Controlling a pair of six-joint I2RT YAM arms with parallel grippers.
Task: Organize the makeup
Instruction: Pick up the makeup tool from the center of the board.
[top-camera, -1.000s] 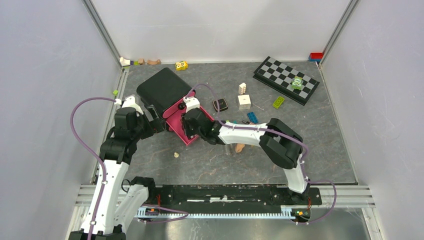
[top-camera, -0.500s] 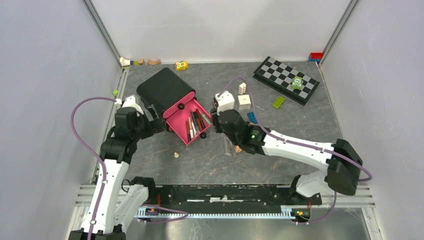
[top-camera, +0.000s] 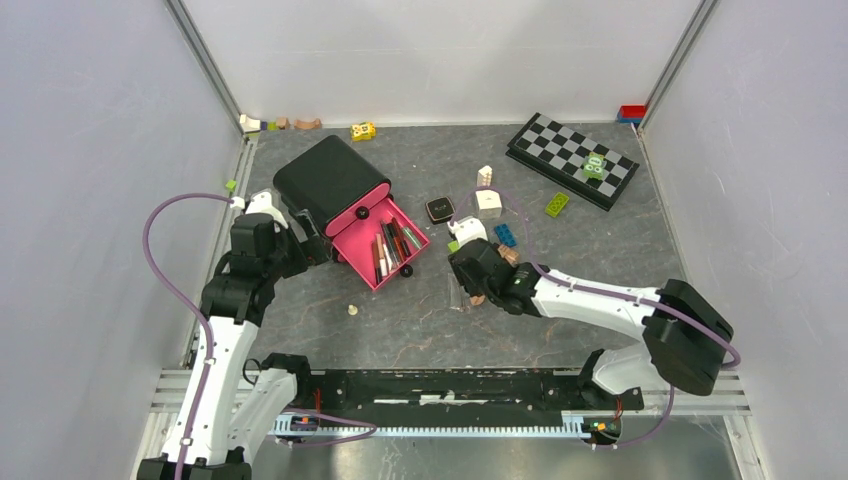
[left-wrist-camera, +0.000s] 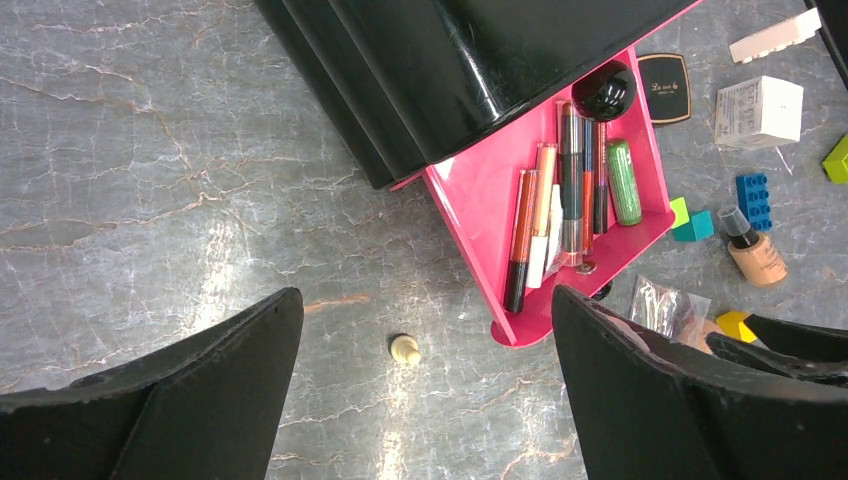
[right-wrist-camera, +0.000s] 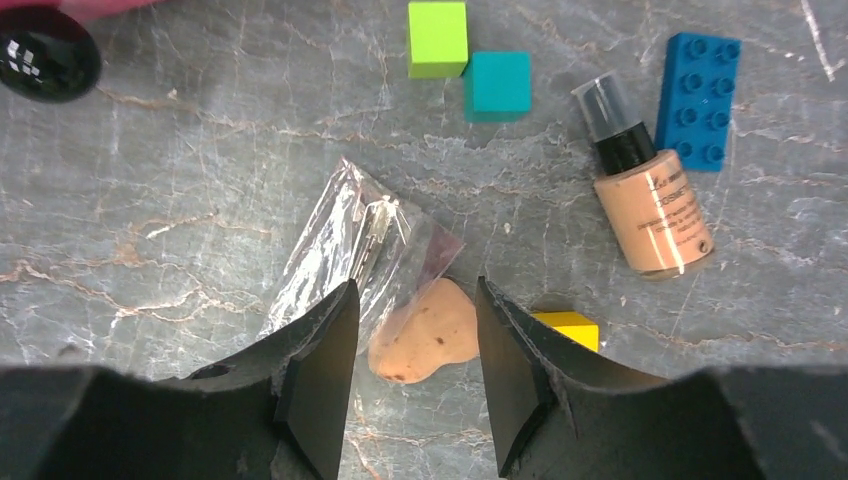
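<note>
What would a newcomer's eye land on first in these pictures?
Probably the bright pink drawer, pulled out of the glossy black box at the left of the table and holding makeup pencils and a green tube. Next comes the checkerboard at the far right corner. Near the middle, the right arm's fingers hang open over a peach sponge and a crinkled clear bag.

This is a robotics lab test cell. Plain white panel walls (top-camera: 440, 50) held in bare aluminium frame posts (top-camera: 205, 60) box in a grey marbled mat (top-camera: 400, 330). Behind the right pincer (right-wrist-camera: 415, 300), both arms are bolted to a black metal base rail (top-camera: 450, 385), and thin purple cables (top-camera: 144, 240) loop loose. Beyond the pincer lie a black-and-white chessboard (top-camera: 570, 155) and small coloured plastic toy blocks (top-camera: 556, 204).
</note>
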